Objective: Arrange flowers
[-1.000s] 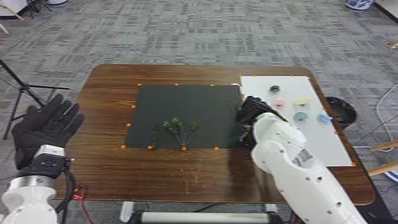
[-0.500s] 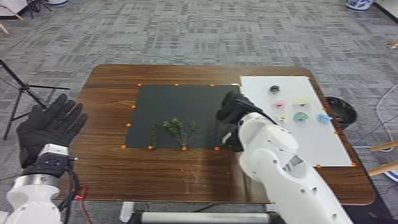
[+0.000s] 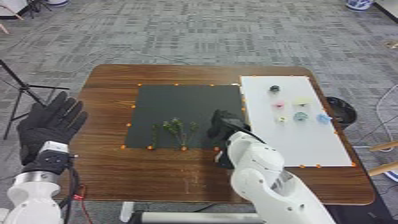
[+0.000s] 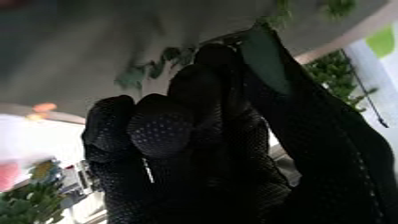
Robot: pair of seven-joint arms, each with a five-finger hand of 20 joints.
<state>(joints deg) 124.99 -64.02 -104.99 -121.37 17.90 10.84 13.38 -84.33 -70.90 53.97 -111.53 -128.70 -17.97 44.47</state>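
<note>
Low over the near right part of the dark mat (image 3: pixel 178 100), the robot's right hand (image 3: pixel 227 123) had its fingers bent in toward the thumb, with only a narrow space between them. In the right wrist view, a broad green leaf (image 4: pixel 266 62) was caught between thumb and fingers, its long axis running roughly along the thumb. Smaller rounded leaves (image 4: pixel 131 77) stood out past the bent fingertips, turned away from the palm; how they joined the broad leaf could not be made out, and neither could the direction of the stem inside the glove. On the near part of the mat, left of that hand, lay a branching green sprig (image 3: pixel 180 131), its stems drawn together at the near end and its leafy tops fanned toward the far side. Just to its left was a thin green sprig (image 3: pixel 154 135), its long axis also running near to far. Right of the mat, a white sheet (image 3: pixel 315 147) bore a dark flower (image 3: pixel 274 88) at the far end, then a pink flower (image 3: pixel 279 104), two pale yellow flowers (image 3: pixel 302 101) and two blue flowers (image 3: pixel 311 118). The left hand (image 3: pixel 49 126) hung beyond the table's left edge, fingers straight and slightly spread, holding nothing.
</note>
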